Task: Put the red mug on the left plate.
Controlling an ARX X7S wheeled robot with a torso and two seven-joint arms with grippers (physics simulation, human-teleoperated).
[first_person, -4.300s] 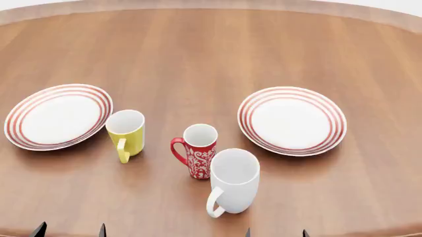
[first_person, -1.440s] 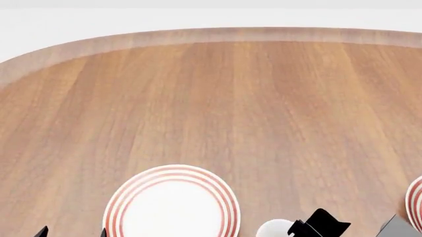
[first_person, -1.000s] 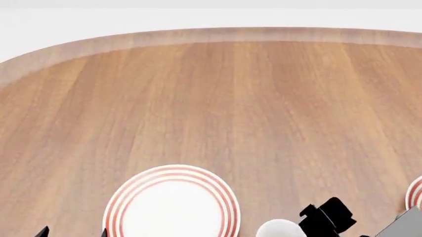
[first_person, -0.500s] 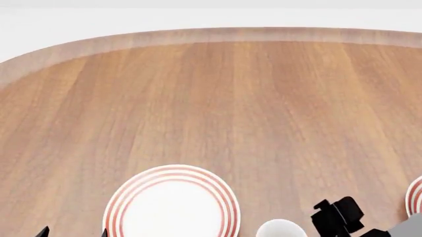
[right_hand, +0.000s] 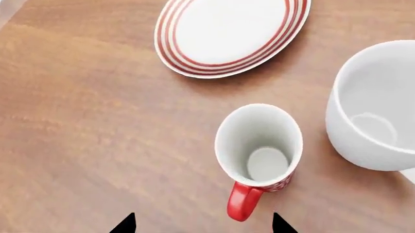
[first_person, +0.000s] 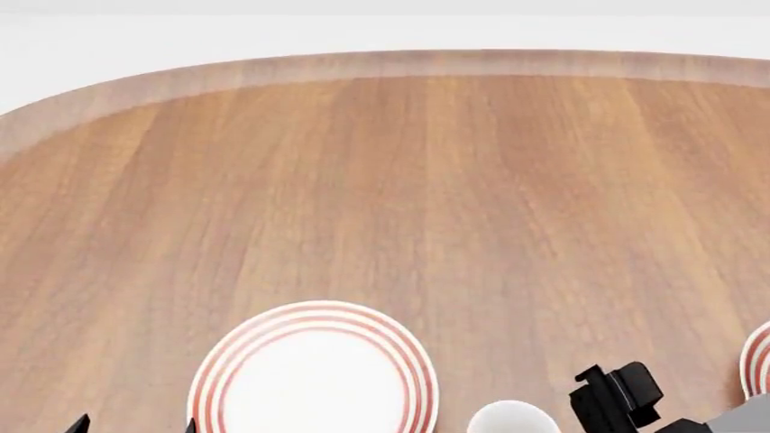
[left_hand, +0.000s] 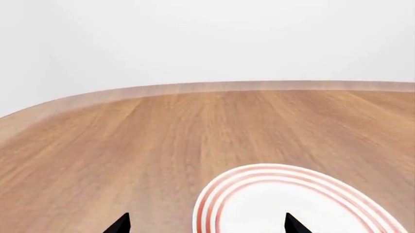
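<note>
The red mug [right_hand: 259, 145] stands upright on the table in the right wrist view, white inside, its red handle [right_hand: 243, 201] pointing toward my right gripper [right_hand: 203, 225]. That gripper is open and empty, and the handle's end lies between its fingertips. In the head view the right gripper [first_person: 614, 397] shows at the bottom right and the red mug is hidden. The left plate [first_person: 313, 370], white with red rings, lies at the bottom centre. It also shows in the left wrist view [left_hand: 292, 204]. My left gripper [left_hand: 206, 225] is open and empty at its near edge.
A larger white mug [right_hand: 376, 107] stands close beside the red mug. The other ringed plate [right_hand: 227, 34] lies beyond the red mug, and its edge shows in the head view [first_person: 758, 361]. A mug's white rim [first_person: 511, 419] shows right of the left plate. The wooden table [first_person: 398, 180] stretches far.
The head view has tilted up, so the mugs left it. My right gripper came in at the bottom right and shifted right; it has barely moved in the last half second.
</note>
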